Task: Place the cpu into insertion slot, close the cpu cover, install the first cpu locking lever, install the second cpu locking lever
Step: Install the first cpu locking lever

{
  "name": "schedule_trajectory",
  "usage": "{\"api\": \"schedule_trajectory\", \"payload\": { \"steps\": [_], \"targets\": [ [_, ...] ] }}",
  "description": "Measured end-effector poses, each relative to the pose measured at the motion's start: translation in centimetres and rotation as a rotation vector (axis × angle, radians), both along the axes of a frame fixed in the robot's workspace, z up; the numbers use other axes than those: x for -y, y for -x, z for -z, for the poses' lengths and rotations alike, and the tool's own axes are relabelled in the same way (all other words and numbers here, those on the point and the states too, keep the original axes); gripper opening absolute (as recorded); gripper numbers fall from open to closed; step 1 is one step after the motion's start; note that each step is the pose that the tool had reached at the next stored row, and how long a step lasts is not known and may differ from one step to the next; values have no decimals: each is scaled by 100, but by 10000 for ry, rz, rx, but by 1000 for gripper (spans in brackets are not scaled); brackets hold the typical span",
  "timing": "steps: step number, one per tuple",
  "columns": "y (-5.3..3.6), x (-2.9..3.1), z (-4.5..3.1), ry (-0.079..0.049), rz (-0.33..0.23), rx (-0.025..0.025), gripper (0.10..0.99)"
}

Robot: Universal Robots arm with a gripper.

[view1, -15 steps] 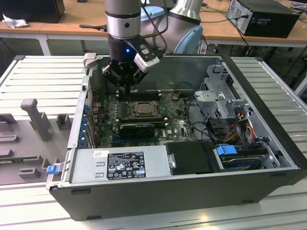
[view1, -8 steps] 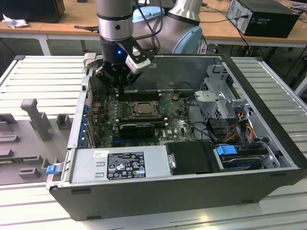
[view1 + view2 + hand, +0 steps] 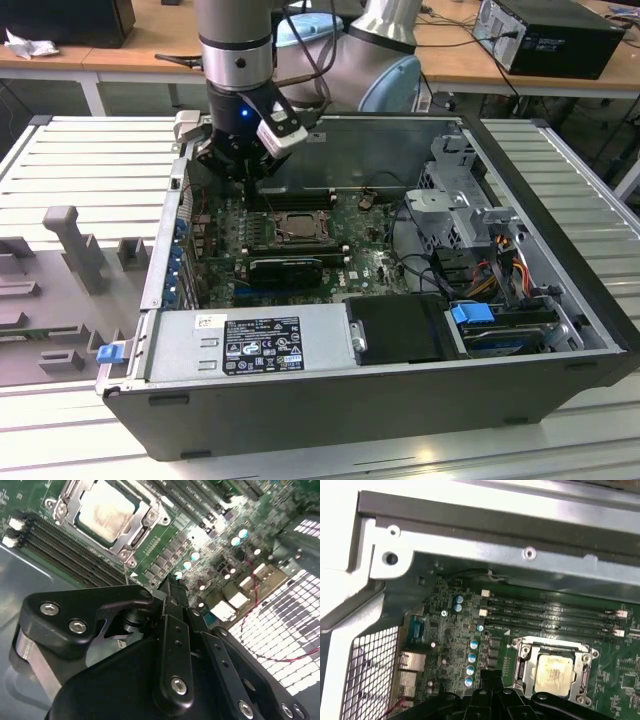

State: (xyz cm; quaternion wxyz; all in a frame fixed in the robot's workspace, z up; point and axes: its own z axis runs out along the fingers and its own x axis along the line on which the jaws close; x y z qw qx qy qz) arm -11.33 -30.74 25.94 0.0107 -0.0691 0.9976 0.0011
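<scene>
The gripper [image 3: 170, 586] sits right up against the lens in both wrist views. Its fingers are pinched together with nothing between them. The tip hangs low over the green board [image 3: 445, 630], just beside a corner of the socket [image 3: 297, 226]. We can't tell if it's touching anything.

The chip [image 3: 106, 511] is already seated in the socket, silver top up. The cover [image 3: 140, 527] looks folded down flat around it. So we reckon the work is at the locking-lever stage. We can't make out whether either lever is hooked yet, because the thin rods get lost against the frame.

Our guess is that lever work needs a closed tip landing on a skinny wire rod, then a push down and sideways under its catch without slipping onto the board.

It's tight around there. The memory slots [image 3: 60, 547] run right along one side of the socket. A row of little blue-topped capacitors [image 3: 471, 657] stands near the fingertips. The case wall [image 3: 520, 525] hems in the far side, and a red wire [image 3: 260, 595] loops nearby. In the exterior view the power supply [image 3: 250, 345] sits well apart, at the near edge.
</scene>
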Motion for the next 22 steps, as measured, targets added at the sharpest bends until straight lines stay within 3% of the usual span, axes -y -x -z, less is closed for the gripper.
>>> {"api": "schedule_trajectory", "payload": {
  "steps": [6,7,12,13,14,20,22],
  "targets": [
    [2,-146,32,-37,1,1,106],
    [3,-201,48,-37,3,0,106],
    [-288,-258,78,-36,126,-20,106],
    [-402,-263,84,-36,170,-27,106],
    [-455,-265,91,-36,205,-33,106],
    [-728,-262,123,-36,359,-75,106],
    [-733,-263,127,-38,503,-74,106]
  ]
}}
